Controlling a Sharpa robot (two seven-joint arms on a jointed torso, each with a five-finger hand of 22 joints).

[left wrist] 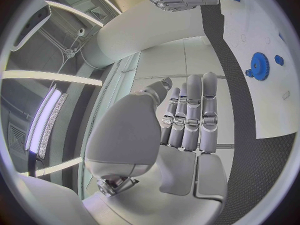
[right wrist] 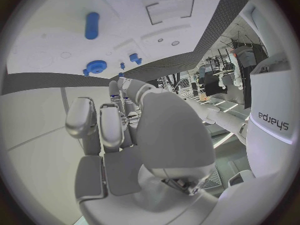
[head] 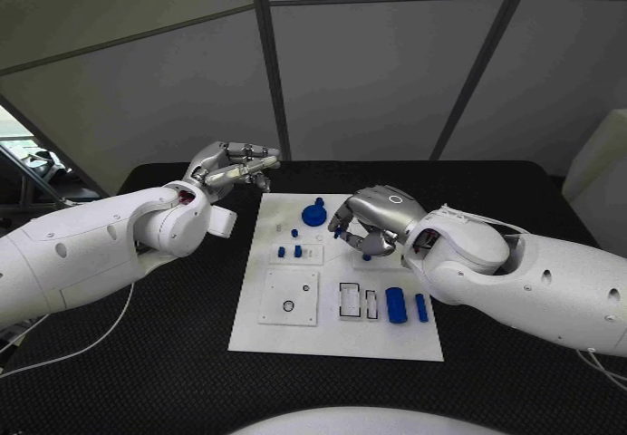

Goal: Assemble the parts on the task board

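Two blue cylinders [head: 408, 303] on the task board [head: 337, 340] — left robot hand empty, fingers apart, right one pinching a small blue peg.

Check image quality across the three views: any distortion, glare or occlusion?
Head view: even light, straight edges, the right hand covers part of the task board. Left wrist view: strong fisheye bend, bright ceiling strips glare, the left hand blocks the middle, the blue gear stays sharp. Right wrist view: same bend, own hand blocks the centre.
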